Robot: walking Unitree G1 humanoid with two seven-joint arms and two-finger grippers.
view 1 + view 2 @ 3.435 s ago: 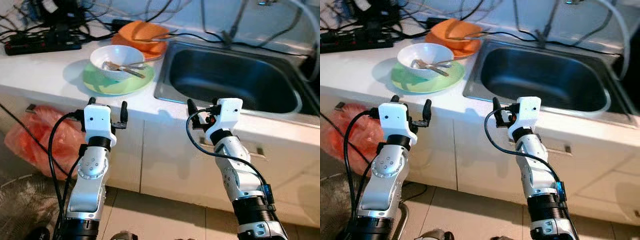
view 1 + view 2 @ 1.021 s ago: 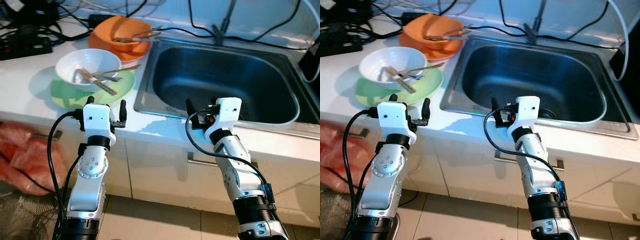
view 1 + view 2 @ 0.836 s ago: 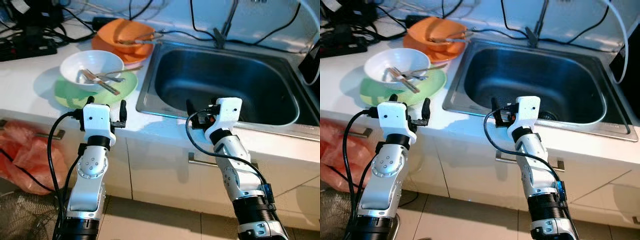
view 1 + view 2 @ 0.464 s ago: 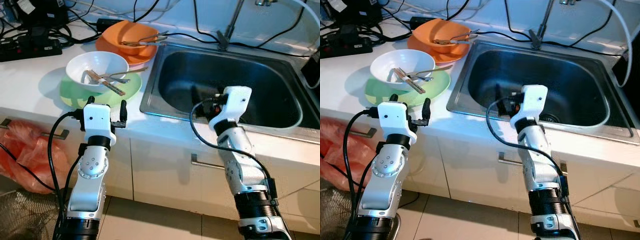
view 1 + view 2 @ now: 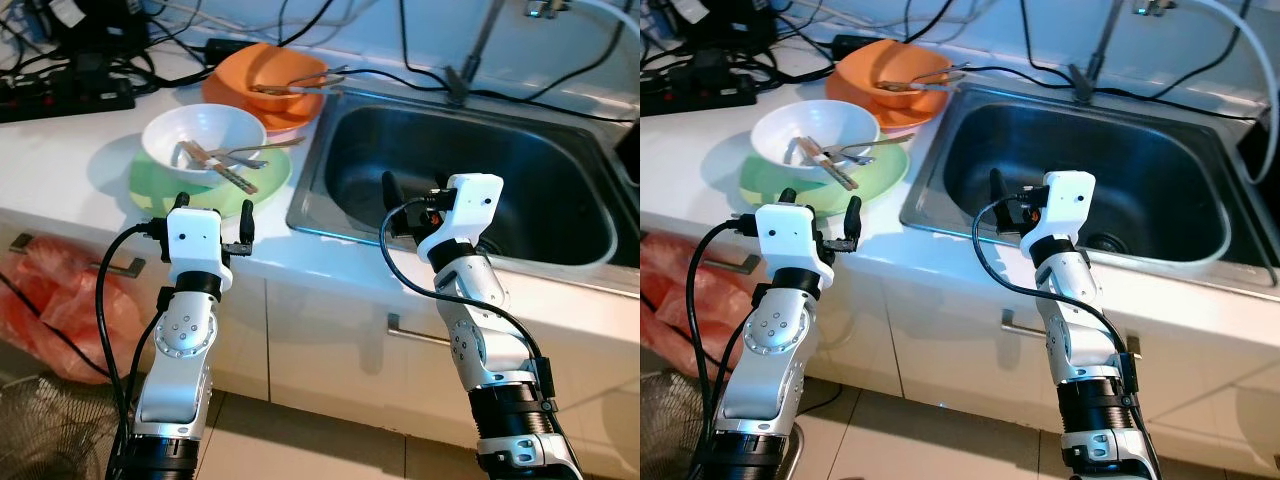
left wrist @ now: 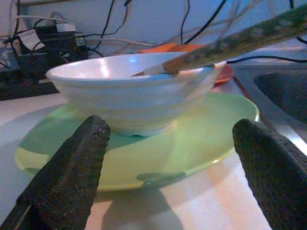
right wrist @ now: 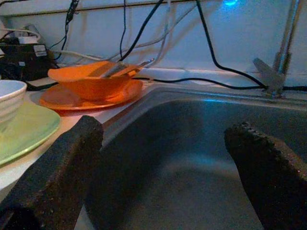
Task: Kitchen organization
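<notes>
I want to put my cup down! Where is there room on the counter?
Bare patches: the white counter between the green plate and the black power strip, and the front strip beside the sink. It is crowded where the white bowl, orange bowl and cables sit.

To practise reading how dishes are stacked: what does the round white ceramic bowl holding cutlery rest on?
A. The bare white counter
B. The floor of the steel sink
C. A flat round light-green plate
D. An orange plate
C: the round white ceramic bowl sits on the flat round light-green plate, left of the steel sink, as the left wrist view confirms.
</notes>
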